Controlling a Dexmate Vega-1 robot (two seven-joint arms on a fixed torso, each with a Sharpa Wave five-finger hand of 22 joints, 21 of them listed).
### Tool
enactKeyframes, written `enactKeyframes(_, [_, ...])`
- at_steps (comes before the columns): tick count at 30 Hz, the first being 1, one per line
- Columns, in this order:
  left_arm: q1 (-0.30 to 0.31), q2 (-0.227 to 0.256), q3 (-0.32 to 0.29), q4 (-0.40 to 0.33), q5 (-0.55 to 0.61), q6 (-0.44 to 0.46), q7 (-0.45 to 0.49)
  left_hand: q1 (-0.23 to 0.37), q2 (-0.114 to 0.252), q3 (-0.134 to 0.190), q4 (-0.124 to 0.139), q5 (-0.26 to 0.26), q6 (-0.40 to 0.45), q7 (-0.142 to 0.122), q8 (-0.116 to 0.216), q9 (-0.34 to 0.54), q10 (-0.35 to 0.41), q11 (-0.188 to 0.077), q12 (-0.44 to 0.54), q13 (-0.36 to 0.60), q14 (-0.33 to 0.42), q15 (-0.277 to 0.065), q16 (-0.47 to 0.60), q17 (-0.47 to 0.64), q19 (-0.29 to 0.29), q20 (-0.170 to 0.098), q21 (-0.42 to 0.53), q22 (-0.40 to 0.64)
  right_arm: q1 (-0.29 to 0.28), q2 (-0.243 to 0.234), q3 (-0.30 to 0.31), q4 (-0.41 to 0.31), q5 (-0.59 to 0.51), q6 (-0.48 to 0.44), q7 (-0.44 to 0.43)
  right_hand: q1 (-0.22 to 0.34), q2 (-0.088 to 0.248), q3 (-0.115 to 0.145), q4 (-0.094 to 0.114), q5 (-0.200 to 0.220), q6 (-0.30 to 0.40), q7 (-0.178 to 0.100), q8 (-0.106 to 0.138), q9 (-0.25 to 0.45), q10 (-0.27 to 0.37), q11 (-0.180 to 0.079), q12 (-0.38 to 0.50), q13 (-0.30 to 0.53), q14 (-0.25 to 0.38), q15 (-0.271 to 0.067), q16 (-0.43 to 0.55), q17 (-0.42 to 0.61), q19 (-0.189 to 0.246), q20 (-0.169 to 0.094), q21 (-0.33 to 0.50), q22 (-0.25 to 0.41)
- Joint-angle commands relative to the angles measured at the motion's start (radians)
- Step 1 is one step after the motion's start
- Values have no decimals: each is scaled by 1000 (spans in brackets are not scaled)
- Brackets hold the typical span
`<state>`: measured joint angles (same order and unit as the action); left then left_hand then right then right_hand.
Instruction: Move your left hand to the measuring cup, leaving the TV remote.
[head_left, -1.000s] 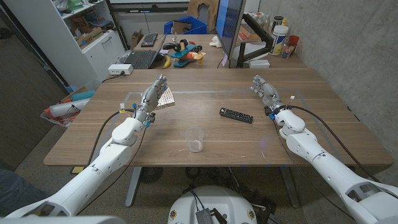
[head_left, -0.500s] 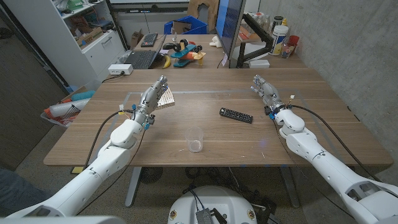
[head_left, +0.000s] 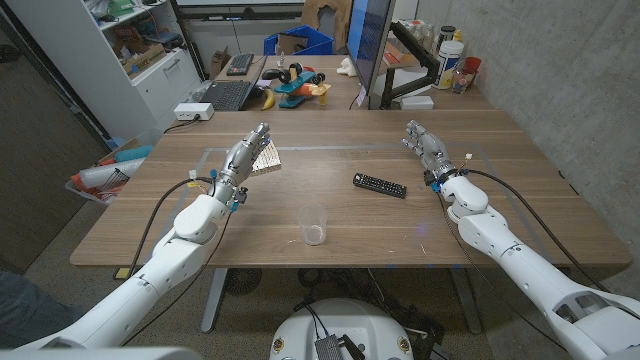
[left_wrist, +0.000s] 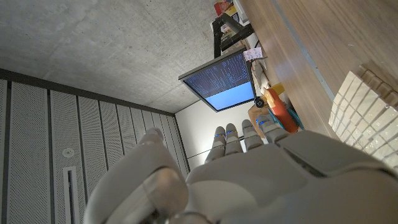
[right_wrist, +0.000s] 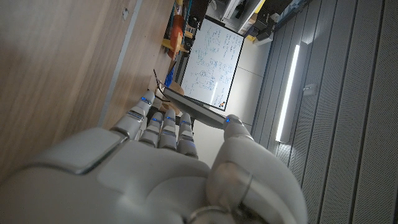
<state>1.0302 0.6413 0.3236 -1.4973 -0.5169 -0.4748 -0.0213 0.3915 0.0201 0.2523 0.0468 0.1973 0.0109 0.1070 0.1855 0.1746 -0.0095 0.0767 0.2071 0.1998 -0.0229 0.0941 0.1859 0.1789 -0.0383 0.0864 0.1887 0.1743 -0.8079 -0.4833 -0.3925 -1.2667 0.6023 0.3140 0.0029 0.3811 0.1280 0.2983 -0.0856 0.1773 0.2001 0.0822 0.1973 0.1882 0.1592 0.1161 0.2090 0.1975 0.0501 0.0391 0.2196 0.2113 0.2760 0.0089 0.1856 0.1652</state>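
Note:
The measuring cup (head_left: 314, 226) is a clear plastic cup standing upright near the table's front edge, about midway across. The black TV remote (head_left: 379, 185) lies flat farther back and to the cup's right. My left hand (head_left: 243, 158) hovers over the table's left part with its fingers stretched out and apart, holding nothing, well to the left of and behind the cup. My right hand (head_left: 424, 147) is likewise open and empty, just right of the remote. The left hand's palm (left_wrist: 249, 180) and the right hand's palm (right_wrist: 143, 180) show in the wrist views.
A pale gridded pad (head_left: 266, 157) lies just right of my left hand's fingers, seen also as the pad (left_wrist: 364, 115). A monitor (head_left: 368, 40), a keyboard (head_left: 227, 95), toys (head_left: 295, 85) and a white box (head_left: 193, 111) stand along the far side. Bottles (head_left: 455, 55) stand at the back right.
My left forearm has drifted slightly toward the table's near left; the hand itself stays about where it was. The right arm, the cup and the remote have not moved.

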Motion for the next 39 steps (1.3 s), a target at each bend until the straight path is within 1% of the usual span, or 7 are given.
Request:
enactKeyframes(1, [25,25,-4,-31,98,-18,61,17,3,6,-8,1,8,-1,8,5,6,2,6,2,4,1,3,2,-2,8,5,3,4,9,-2,10,-1,4,-4,4,8,1,-4,4,6,-3,3,5,6,-1,0,3,10,0,1,4,8,0,7,5])
enactKeyframes(9, [38,32,-8,-50,123,-40,71,28,5,10,-17,0,9,-6,9,5,7,-2,7,2,4,0,3,2,-2,10,5,3,9,12,-3,19,-1,7,-2,4,8,0,-5,4,7,-4,3,5,6,-2,0,3,11,0,1,4,8,0,7,5])
enactKeyframes(27, [74,42,-9,-93,162,-86,68,48,8,17,-34,-1,17,-7,11,5,13,-6,10,2,8,0,4,1,-5,16,5,4,7,6,1,11,0,10,-1,3,9,-1,-6,4,7,-5,2,5,6,-3,-1,3,12,0,1,4,8,0,6,5])
enactKeyframes(33, [91,47,-13,-110,177,-96,71,55,9,20,-39,-2,17,-8,10,5,13,-3,9,2,7,-1,3,1,-6,20,5,4,8,9,3,13,2,14,2,3,9,-1,-7,4,7,-6,2,5,8,-2,0,3,12,-1,1,4,8,1,7,5])
enactKeyframes(35, [96,48,-14,-114,186,-104,74,57,9,21,-42,-2,18,-8,10,6,10,-1,8,2,3,0,2,1,-6,20,5,4,9,10,2,15,1,16,1,3,9,-1,-7,4,7,-7,2,5,9,-2,0,3,13,-1,1,4,8,1,6,5])
enactKeyframes(36, [102,49,-16,-120,204,-110,83,59,9,21,-43,-2,19,-8,10,6,9,-5,8,1,0,-1,1,1,-7,19,5,4,11,12,2,16,1,17,2,4,9,-1,-7,4,7,-7,2,5,9,-4,0,3,14,-3,2,4,8,1,6,5])
enactKeyframes(39, [109,50,-18,-125,218,-117,87,61,9,22,-45,-3,20,-9,10,6,8,-5,7,1,-3,-1,-1,1,-9,17,4,4,14,14,0,19,0,16,2,4,9,-1,-8,4,8,-8,2,5,10,-4,0,3,15,-4,2,4,8,1,7,5])
